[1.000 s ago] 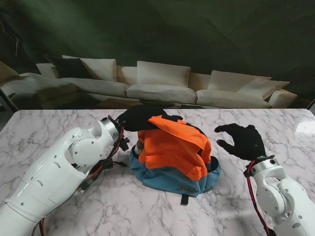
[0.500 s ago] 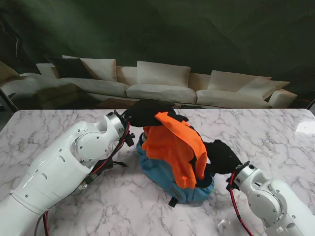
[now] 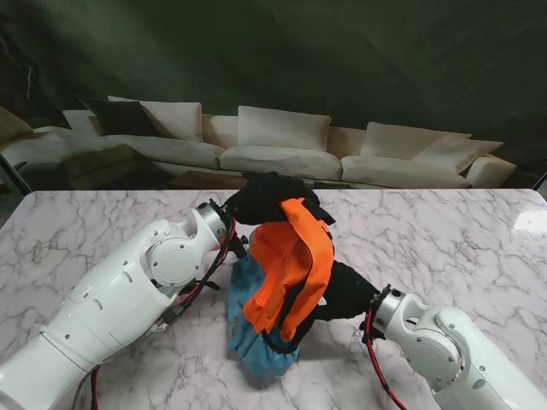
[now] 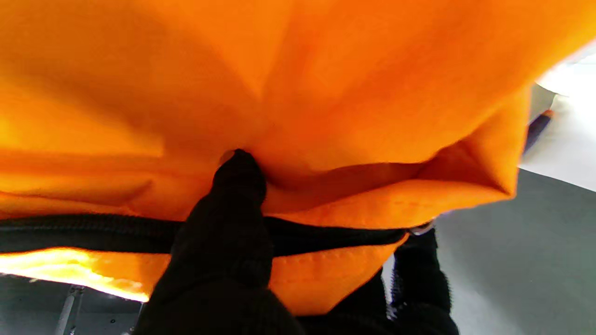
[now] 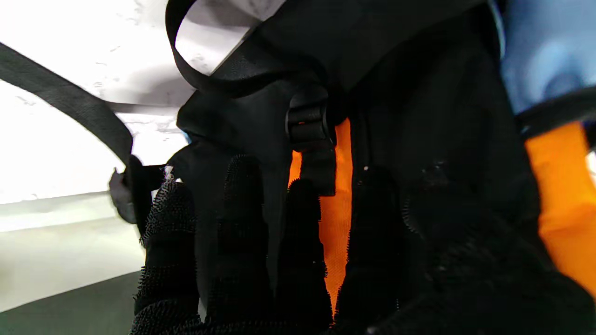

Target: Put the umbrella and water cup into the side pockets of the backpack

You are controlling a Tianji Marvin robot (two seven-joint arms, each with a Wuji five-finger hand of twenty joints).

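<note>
The orange and blue backpack (image 3: 286, 265) stands tipped up in the middle of the marble table (image 3: 444, 231), its blue base nearer to me. My left hand (image 3: 269, 195) is shut on its orange top edge; the left wrist view shows orange fabric (image 4: 298, 93) and a black zipper under my left hand's fingers (image 4: 223, 242). My right hand (image 3: 342, 290) lies flat against the backpack's black back panel, fingers (image 5: 279, 260) straight beside a strap buckle (image 5: 309, 123). I see neither the umbrella nor the water cup.
A loose black shoulder strap (image 5: 70, 102) trails over the table. A pale sofa (image 3: 282, 145) stands beyond the table's far edge. Both white arms flank the backpack closely.
The backpack has turned. My right hand swung in from the right and pressed onto its back. My left hand shifted right, still holding the top.
</note>
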